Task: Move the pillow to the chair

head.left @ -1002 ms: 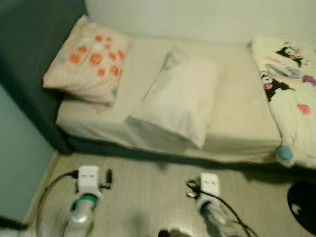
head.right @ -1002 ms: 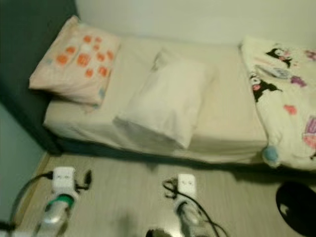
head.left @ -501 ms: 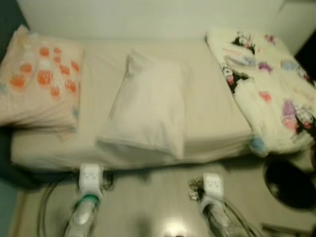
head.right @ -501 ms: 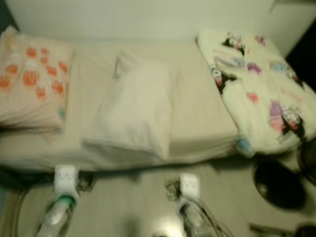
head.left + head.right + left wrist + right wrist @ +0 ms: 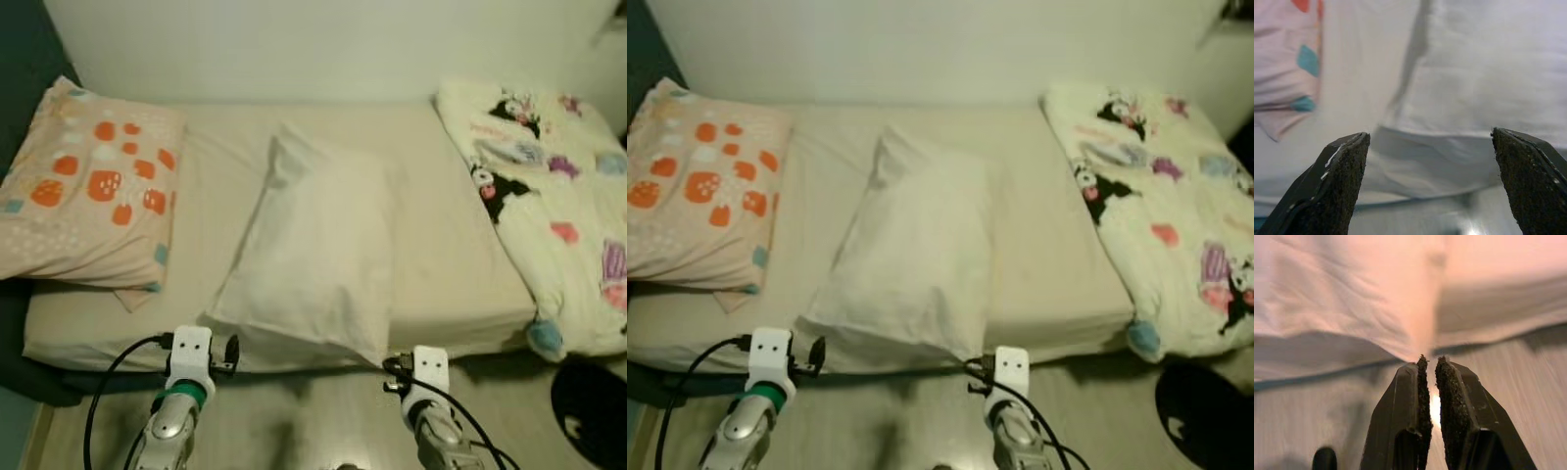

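On the bed's [image 5: 451,294] left end lies an orange-spotted pillow [image 5: 93,191]; beside it, mid-mattress, rests the white pillow [image 5: 318,255], with a cartoon-print blanket [image 5: 554,206] further right. Below, the left gripper [image 5: 1425,186] hangs wide open and empty; the right gripper [image 5: 1429,382], fingers nearly closed, grasps nothing.

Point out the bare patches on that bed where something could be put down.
Bare sheet lies between the white pillow and the cartoon blanket, and a narrower strip between the white pillow and the orange-spotted pillow. The bed's two ends are covered.
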`<state>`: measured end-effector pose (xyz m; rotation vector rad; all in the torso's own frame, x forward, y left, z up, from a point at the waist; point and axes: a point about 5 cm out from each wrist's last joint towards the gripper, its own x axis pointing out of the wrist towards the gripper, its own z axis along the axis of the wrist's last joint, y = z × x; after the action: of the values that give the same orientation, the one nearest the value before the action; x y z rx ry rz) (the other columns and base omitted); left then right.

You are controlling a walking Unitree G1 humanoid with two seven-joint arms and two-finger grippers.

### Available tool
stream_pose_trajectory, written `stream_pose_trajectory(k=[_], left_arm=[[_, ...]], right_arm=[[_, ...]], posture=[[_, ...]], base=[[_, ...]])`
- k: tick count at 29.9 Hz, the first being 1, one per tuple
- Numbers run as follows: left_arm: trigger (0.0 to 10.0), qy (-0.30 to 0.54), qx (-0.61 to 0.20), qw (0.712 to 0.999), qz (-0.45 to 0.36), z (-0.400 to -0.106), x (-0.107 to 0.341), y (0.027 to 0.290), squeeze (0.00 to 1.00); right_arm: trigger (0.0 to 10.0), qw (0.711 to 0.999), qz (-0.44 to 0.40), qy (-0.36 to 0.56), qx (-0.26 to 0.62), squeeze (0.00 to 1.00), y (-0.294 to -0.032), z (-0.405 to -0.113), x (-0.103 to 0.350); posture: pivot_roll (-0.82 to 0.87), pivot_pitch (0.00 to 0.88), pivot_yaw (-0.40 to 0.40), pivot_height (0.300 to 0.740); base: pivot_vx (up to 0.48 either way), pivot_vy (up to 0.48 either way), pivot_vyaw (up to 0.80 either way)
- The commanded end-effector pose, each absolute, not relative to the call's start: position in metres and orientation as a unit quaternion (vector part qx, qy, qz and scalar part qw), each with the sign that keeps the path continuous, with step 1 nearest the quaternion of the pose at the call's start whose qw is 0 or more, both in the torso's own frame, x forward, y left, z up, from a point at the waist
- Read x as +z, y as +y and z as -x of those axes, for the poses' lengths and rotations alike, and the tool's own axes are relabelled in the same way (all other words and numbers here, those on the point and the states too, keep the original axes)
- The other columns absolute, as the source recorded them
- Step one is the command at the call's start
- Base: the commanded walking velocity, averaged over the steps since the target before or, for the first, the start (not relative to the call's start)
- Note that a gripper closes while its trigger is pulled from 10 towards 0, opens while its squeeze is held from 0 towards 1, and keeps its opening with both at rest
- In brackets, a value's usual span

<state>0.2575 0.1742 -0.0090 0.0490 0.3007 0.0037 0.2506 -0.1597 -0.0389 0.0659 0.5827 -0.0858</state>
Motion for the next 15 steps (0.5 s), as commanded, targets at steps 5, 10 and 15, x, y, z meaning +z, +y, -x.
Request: stream_pose_trajectory(k=[5, 10, 15], left_arm=[[10.0, 0.185, 0.02, 0.982, -0.036, -0.247, -0.021, 0.179, 0.0], [10.0, 0.232, 0.017, 0.971, -0.051, -0.234, -0.036, 0.182, 0.0], [10.0, 0.252, 0.015, 0.966, -0.061, -0.228, -0.042, 0.184, 0.0]], right_arm=[[10.0, 0.948, -0.028, 0.315, -0.036, 0.0, -0.156, -0.238, -0.049], [10.0, 0.941, -0.016, 0.336, -0.036, 0.0, -0.16, -0.228, -0.056], [10.0, 0.934, -0.004, 0.355, -0.035, 0.0, -0.162, -0.22, -0.062]], posture=[[0.04, 0.03, 0.011, 0.74], [0.04, 0.022, 0.01, 0.74], [0.04, 0.016, 0.012, 0.74]], base=[[0.049, 0.0, 0.0], [0.0, 0.0, 0.0], [0.0, 0.0, 0.0]])
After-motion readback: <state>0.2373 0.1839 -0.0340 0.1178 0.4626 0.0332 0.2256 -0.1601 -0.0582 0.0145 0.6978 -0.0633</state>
